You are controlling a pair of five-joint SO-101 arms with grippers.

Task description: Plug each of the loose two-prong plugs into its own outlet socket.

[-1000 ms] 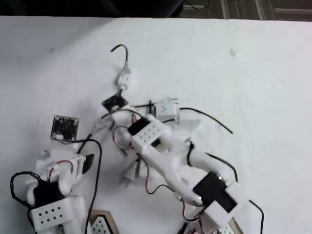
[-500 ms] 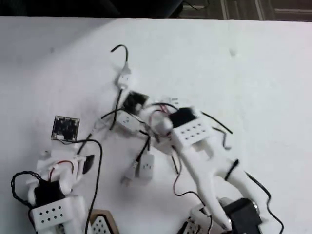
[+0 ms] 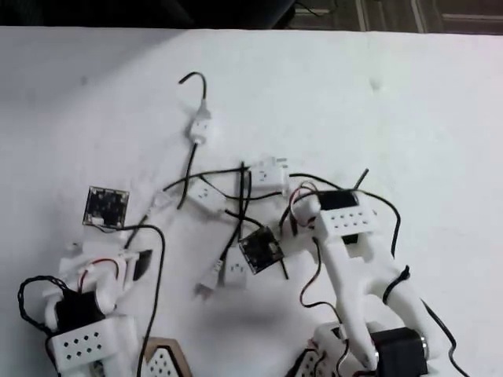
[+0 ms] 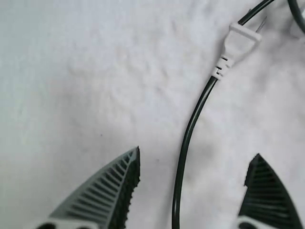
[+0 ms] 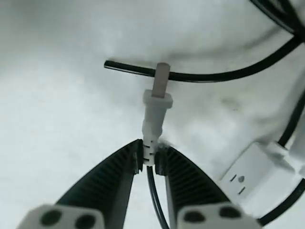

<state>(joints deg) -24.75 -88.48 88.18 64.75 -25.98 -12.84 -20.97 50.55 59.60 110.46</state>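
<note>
Gripping a white plug by its cord end, the right gripper is holding it near a white socket, prongs pointing away — the left gripper is hanging wide open over the black cord of a second plug.

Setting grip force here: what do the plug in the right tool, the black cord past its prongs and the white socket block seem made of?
Plug: white moulded plastic, matte, ribbed at the neck; prongs likely dull metal. Cord: probably rubber or vinyl, black with a slight sheen, bending softly. Socket block: hard white plastic by its smooth faces and crisp slots.
</note>
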